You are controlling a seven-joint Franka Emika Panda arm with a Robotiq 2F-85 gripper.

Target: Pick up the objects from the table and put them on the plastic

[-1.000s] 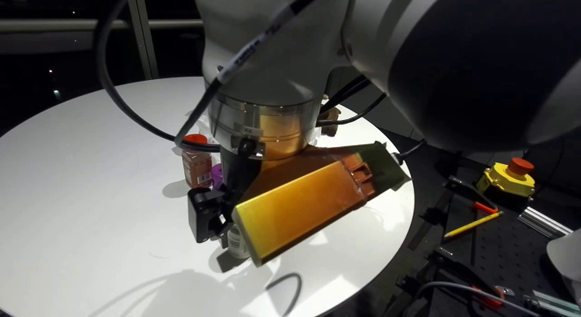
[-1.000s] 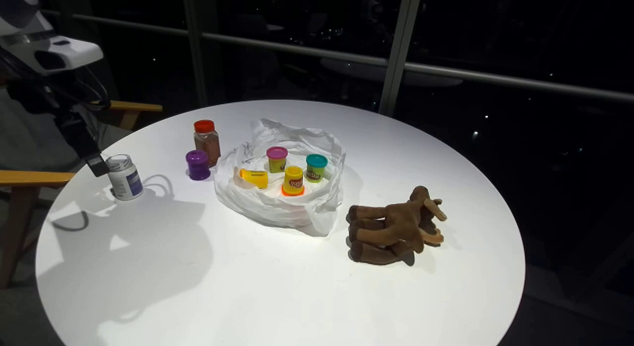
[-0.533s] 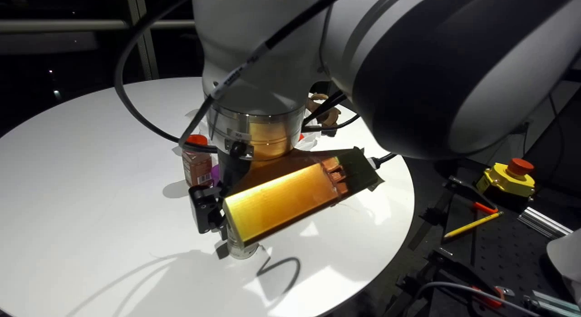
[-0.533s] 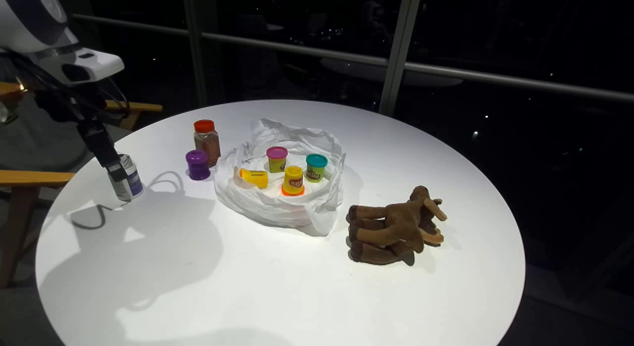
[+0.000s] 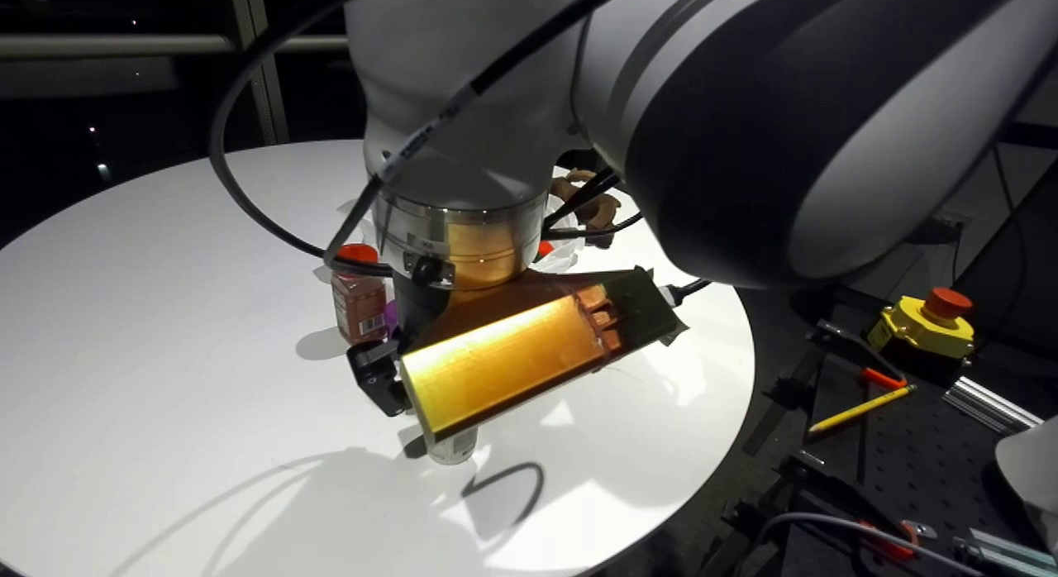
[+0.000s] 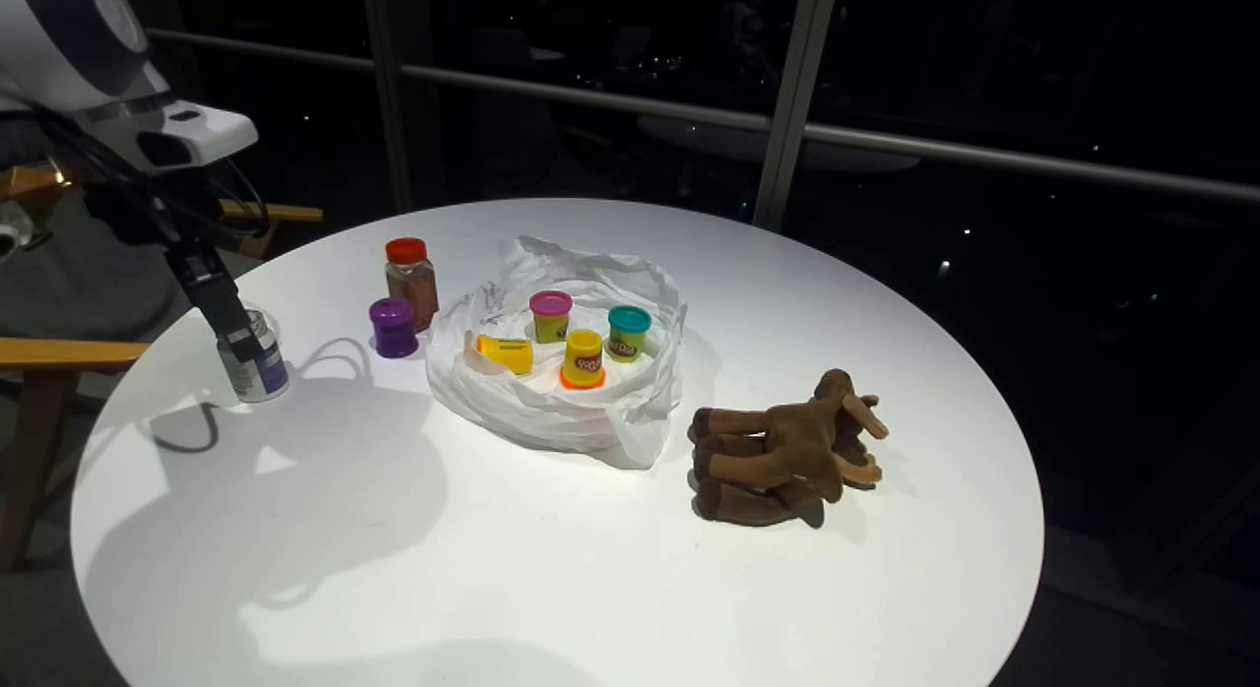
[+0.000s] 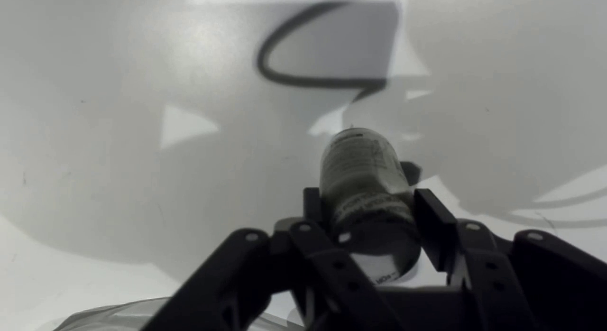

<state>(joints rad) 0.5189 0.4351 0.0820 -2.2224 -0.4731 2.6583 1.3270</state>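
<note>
The tool (image 7: 369, 204) pinches a white jar (image 7: 363, 172) on a round white table (image 6: 591, 569) before dark windows (image 6: 591, 32).

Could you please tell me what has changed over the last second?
The gripper has taken hold of the white jar, its jaws against both sides. In an exterior view the gripper came right and slightly down, and the jar shifted slightly right. Unmoved: the purple container, the red-lidded jar, the stuffed toy, the plastic and the four small cups inside it.
</note>
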